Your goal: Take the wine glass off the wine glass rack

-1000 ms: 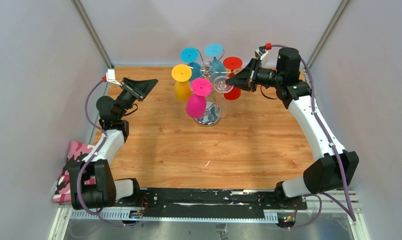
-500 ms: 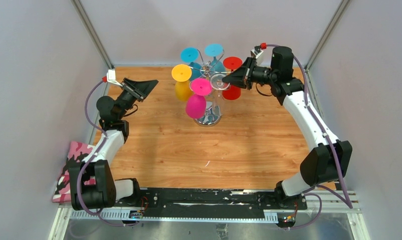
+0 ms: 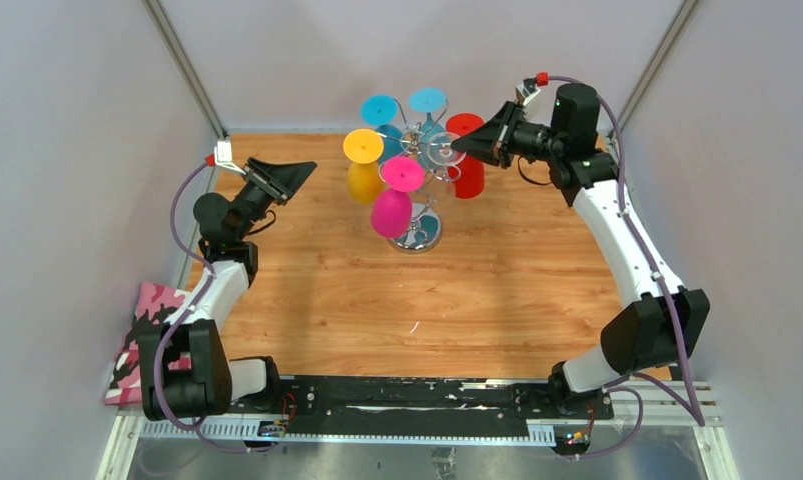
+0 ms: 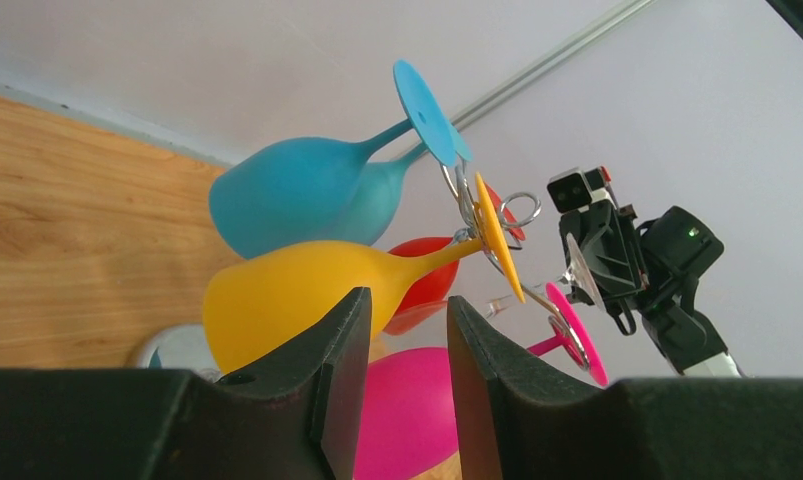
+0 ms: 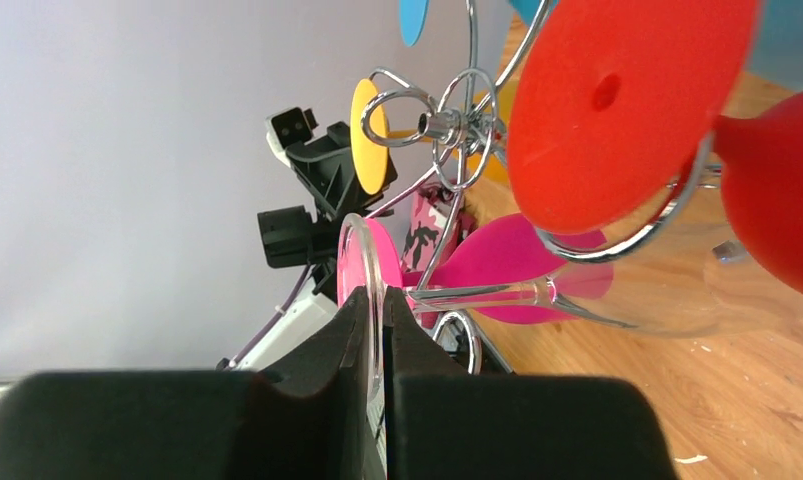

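Wine glass rack: the chrome wire wine glass rack (image 3: 417, 205) stands at the back middle of the desk (image 3: 497, 300), its round mirrored base flat on the wood and its curled arms spread at the top.
Clear wine glass: the clear wine glass (image 5: 497, 293) hangs bowl-down at the rack's right side, up among the curled arms. Its stem runs just under a chrome loop. Whether it rests in an arm cannot be told.
Right gripper: the right gripper (image 5: 377, 310) is pinched narrow on the rim of the clear glass's round foot, with a finger on each face of the disc. From above it sits just to the right of the rack top.
Left gripper: the left gripper (image 4: 402, 320) is part-way open with nothing between its fingers. It hovers over the left side of the desk, well apart from the rack and pointed toward it.
Hanging glasses: a yellow glass (image 3: 362, 160) and a pink glass (image 3: 395, 195) hang bowl-down on the near left. Two blue glasses (image 3: 380, 110) hang at the back. A red glass (image 3: 469, 178) hangs on the right, just beside the right gripper.
Off the desk: a pink patterned cloth (image 3: 142, 330) lies past the desk's left edge, near the left arm's base.
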`<move>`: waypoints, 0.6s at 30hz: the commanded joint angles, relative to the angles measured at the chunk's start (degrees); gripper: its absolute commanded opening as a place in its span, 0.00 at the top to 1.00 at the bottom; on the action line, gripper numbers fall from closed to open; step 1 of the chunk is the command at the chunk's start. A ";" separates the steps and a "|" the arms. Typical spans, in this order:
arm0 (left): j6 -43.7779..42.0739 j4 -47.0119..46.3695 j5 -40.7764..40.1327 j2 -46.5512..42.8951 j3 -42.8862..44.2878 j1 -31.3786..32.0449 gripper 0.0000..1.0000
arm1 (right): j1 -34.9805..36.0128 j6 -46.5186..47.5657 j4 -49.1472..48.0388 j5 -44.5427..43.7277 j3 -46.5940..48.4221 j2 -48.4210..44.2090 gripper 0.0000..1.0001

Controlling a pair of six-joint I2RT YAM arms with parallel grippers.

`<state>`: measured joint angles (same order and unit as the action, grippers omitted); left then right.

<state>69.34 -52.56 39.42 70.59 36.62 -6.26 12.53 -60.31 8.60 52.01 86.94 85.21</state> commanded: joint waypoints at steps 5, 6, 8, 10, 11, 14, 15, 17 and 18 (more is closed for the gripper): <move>-0.70 -0.21 0.75 -1.19 -0.52 -0.33 0.61 | -3.65 3.16 3.14 -2.66 -1.74 -5.23 1.00; -0.78 -0.04 0.75 -1.28 -0.46 -0.25 0.61 | -3.92 3.19 3.10 -2.77 -2.04 -5.49 1.00; -0.79 0.23 0.66 -1.35 -0.41 -0.28 0.61 | -4.28 3.20 3.18 -2.53 -2.38 -5.74 1.00; -0.87 0.34 0.66 -1.37 -0.32 -0.31 0.61 | -4.36 3.12 3.26 -2.07 -3.01 -6.03 1.00; -0.86 0.39 0.70 -1.44 -0.32 -0.33 0.61 | -4.36 3.10 3.19 -1.84 -3.53 -6.27 1.00; -1.33 1.01 0.48 -1.59 -0.23 -0.33 0.61 | -4.45 3.26 3.39 -1.30 -5.44 -7.78 1.00; -1.65 1.53 0.42 -1.61 -0.11 -0.32 0.61 | -4.49 3.72 3.93 -1.42 -6.18 -8.48 1.00; -2.62 2.98 0.25 -2.10 0.20 -0.31 0.61 | -4.69 5.52 5.58 -1.86 -7.85 -10.28 1.00; -3.28 3.86 0.04 -2.46 0.35 -0.31 0.61 | -4.91 6.20 6.50 -1.91 -8.75 -11.27 1.00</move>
<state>68.69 -51.42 39.38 70.00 36.62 -6.26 8.84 -57.08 12.25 49.45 80.58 78.35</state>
